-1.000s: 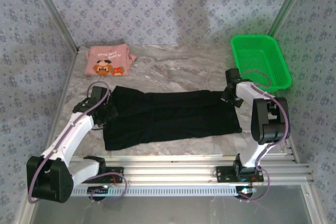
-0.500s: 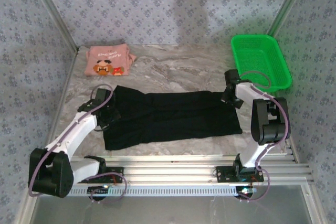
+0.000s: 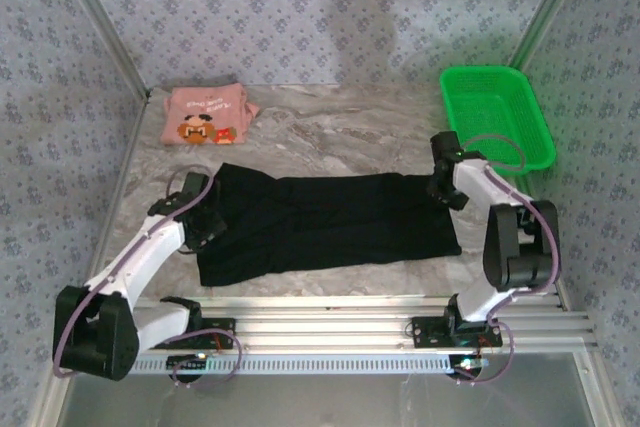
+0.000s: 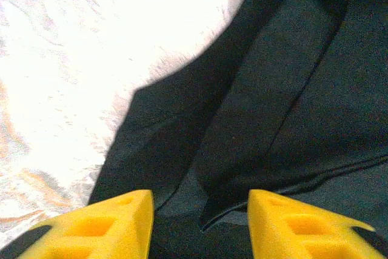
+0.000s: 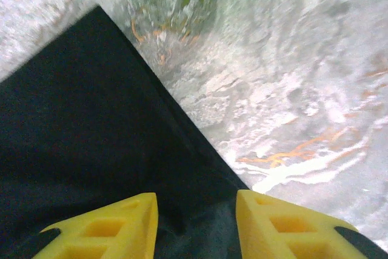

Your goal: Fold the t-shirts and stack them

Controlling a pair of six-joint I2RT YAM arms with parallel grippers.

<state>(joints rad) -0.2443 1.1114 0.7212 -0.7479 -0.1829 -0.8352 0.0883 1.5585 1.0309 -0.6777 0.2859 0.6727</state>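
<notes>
LEFT: left fingers (image 4: 115,225) apart, empty, black t-shirt (image 3: 330,217) folds beneath | RIGHT: right fingers (image 5: 103,225) apart, empty, over its corner | RISK: lifting away could snag loose cloth, dragging fold open

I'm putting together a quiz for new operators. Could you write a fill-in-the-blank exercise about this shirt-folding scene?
1. The t-shirt spread flat across the table is ____ in colour.
2. The pink t-shirt lies at the table's far ____ corner.
3. The basket at the far right is ____ in colour.

Missing words: black; left; green.
</notes>
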